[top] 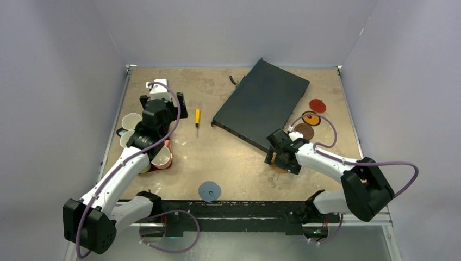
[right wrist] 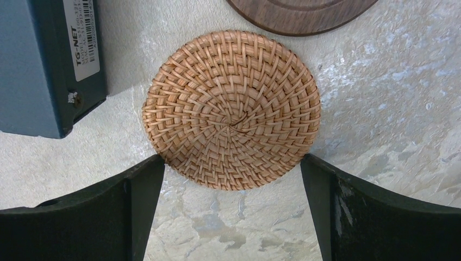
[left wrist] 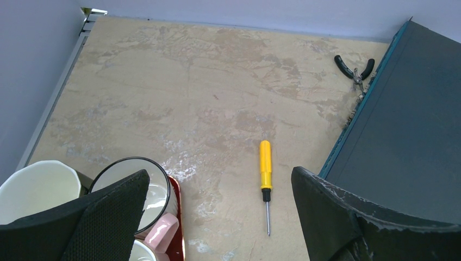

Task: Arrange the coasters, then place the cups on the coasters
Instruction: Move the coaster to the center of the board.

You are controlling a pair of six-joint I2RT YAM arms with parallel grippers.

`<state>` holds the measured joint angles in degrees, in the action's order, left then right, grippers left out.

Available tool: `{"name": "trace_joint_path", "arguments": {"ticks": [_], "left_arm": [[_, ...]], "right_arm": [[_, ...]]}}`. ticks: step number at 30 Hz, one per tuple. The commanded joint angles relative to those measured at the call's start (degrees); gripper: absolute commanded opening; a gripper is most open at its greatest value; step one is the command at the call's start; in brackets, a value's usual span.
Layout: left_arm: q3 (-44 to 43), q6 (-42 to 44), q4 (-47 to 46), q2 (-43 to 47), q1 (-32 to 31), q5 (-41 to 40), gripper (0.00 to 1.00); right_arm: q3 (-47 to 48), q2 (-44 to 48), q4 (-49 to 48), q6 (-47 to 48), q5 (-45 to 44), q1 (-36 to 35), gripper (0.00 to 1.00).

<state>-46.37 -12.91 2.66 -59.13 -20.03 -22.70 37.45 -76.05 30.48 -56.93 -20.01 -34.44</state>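
A tan woven coaster (right wrist: 231, 109) lies flat just ahead of my right gripper (right wrist: 232, 163). The jaws stand open on either side of its near edge, holding nothing. A dark brown coaster (right wrist: 299, 16) lies just beyond it. The overhead view shows my right gripper (top: 278, 157) over the tan coaster (top: 279, 168). It also shows dark brown (top: 304, 131), orange (top: 311, 118) and red (top: 317, 105) coasters at the right and a blue-grey coaster (top: 209, 191) near the front. Cups (top: 131, 120) crowd a dark red tray (top: 167, 162) at the left. My left gripper (top: 162, 103) hovers open above them, beside the pink cup (left wrist: 157, 228).
A dark flat box (top: 261, 103) lies slantwise at the back centre, with one corner (right wrist: 43, 60) close to the tan coaster. A yellow screwdriver (left wrist: 265, 166) lies between the cups and the box. Small pliers (left wrist: 354, 69) rest by the box's left edge. Walls enclose the table.
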Motion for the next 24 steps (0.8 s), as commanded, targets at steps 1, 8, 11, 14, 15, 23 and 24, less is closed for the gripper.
{"name": "trace_joint_path", "arguments": {"ticks": [1,8,11,14,15,23,24], "left_arm": [[-0.5,-0.6,-1.6,0.0,-0.3,0.4,0.98],[-0.5,-0.6,-1.6,0.0,-0.3,0.4,0.98],[-0.5,-0.7,-1.6,0.0,-0.3,0.3,0.98],[-0.5,-0.6,-1.6,0.0,-0.3,0.3,0.98],[-0.5,-0.6,-1.6,0.0,-0.3,0.3,0.98],[-0.5,-0.6,-1.7,0.0,-0.3,0.4,0.98],[-0.5,-0.6,-1.6,0.0,-0.3,0.4,0.98]], "right_arm": [[0.7,-1.3,0.8,0.6,-2.9,0.7,0.98],[0.9,-0.4,1.0,1.3,-3.8,1.4,0.98],[1.2,-0.2,1.0,1.7,-4.0,1.6,0.98],[1.6,-0.3,1.0,2.0,-4.1,1.8,0.98],[1.8,-0.3,0.9,2.1,-4.0,1.8,0.98],[2.2,1.9,0.9,3.7,-3.6,1.8,0.98],[2.3,2.6,0.7,4.4,-4.1,1.8,0.98]]}}
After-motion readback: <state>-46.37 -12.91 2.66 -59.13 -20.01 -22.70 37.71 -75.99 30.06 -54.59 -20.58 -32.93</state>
